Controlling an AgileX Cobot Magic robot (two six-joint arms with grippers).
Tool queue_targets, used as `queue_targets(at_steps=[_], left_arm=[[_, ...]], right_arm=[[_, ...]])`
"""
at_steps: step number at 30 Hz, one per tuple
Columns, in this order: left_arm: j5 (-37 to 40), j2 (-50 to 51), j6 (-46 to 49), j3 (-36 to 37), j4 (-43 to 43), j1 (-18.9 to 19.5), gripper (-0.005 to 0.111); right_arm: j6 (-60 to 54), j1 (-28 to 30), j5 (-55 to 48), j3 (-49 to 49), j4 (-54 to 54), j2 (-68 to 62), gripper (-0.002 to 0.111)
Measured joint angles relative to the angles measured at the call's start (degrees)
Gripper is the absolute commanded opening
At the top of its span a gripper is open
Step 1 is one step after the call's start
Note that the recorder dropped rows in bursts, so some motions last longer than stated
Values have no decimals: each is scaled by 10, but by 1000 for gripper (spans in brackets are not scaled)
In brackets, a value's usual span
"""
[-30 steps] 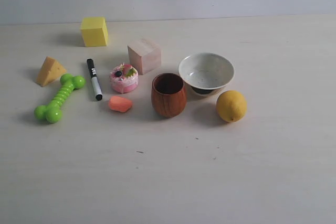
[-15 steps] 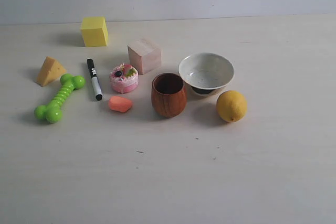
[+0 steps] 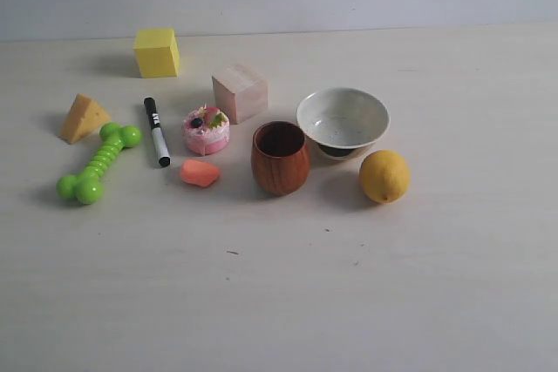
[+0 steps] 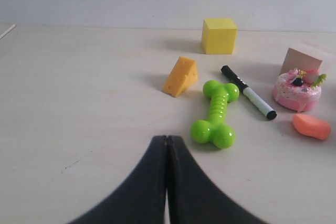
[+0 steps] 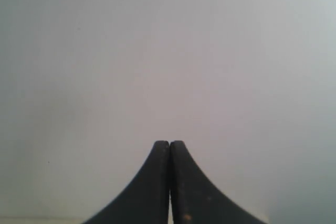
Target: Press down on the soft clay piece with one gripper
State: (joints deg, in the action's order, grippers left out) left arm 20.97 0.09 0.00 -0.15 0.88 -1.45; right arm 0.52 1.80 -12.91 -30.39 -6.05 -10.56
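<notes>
The soft clay piece [image 3: 200,172] is a small salmon-orange lump lying on the table between the black marker and the brown wooden cup [image 3: 280,158]. It also shows at the edge of the left wrist view, the clay piece [image 4: 312,126] sitting just below the pink toy cake [image 4: 296,90]. My left gripper [image 4: 167,139] is shut with nothing in it, well short of the clay, with the green bone toy [image 4: 216,116] in between. My right gripper [image 5: 169,144] is shut and empty, facing a blank grey wall. Neither arm shows in the exterior view.
Around the clay stand a pink toy cake [image 3: 207,130], a black marker [image 3: 156,131], a green bone toy [image 3: 98,162], a cheese wedge [image 3: 83,118], a yellow cube [image 3: 157,51], a pale wooden block [image 3: 239,92], a white bowl [image 3: 343,121] and a lemon [image 3: 384,176].
</notes>
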Motion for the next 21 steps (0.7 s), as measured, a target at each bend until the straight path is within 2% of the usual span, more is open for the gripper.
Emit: queue_targets(at_steps=[8,21], left_arm=[[0,0,0,0,0,0,0],[0,0,0,0,1,0,0]], right_arm=[[-195,0,-103,-92,154,-139,0],[-481,0,-194,-183,418,-345,0]])
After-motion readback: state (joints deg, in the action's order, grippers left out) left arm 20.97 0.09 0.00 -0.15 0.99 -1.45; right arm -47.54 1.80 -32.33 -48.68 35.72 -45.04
